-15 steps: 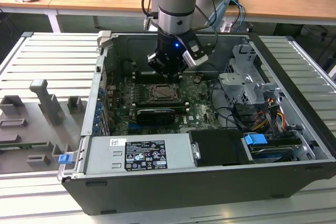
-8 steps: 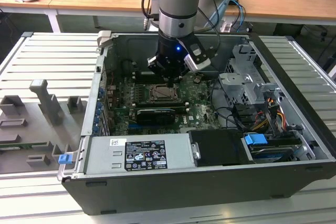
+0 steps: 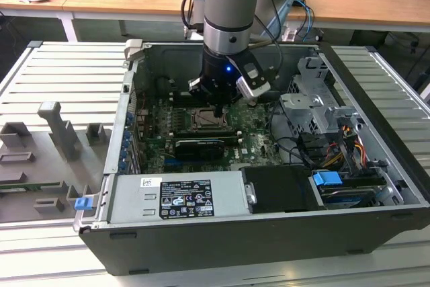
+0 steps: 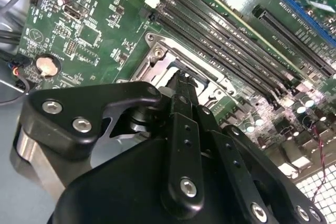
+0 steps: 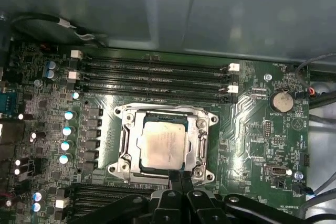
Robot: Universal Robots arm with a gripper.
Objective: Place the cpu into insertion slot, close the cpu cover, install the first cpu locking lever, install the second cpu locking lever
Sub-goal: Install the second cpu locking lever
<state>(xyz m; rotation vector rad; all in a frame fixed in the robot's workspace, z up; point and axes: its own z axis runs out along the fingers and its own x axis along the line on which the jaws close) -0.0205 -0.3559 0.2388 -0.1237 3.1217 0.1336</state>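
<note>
The cpu (image 5: 163, 142), a dull silver-tan square chip, lies in the insertion slot (image 5: 157, 116) on the green motherboard inside the open computer case. The silvery cpu cover (image 5: 127, 140) lies flat as a frame around the chip, which shows through its window. My gripper (image 5: 181, 174) is shut, its black fingertips together at the socket's edge, low over the frame. In the second wrist view the gripper (image 4: 181, 80) hides most of the insertion slot (image 4: 157, 56). In the exterior view the gripper (image 3: 218, 103) hangs right over the insertion slot (image 3: 205, 120).
Long black memory slots (image 5: 157, 74) run beside the socket, and a coin battery (image 5: 282, 100) sits further off. A grey power supply (image 3: 181, 196), a metal drive cage (image 3: 309, 109) and loose cables (image 3: 322, 149) crowd the case. Case walls (image 3: 134, 85) enclose the board.
</note>
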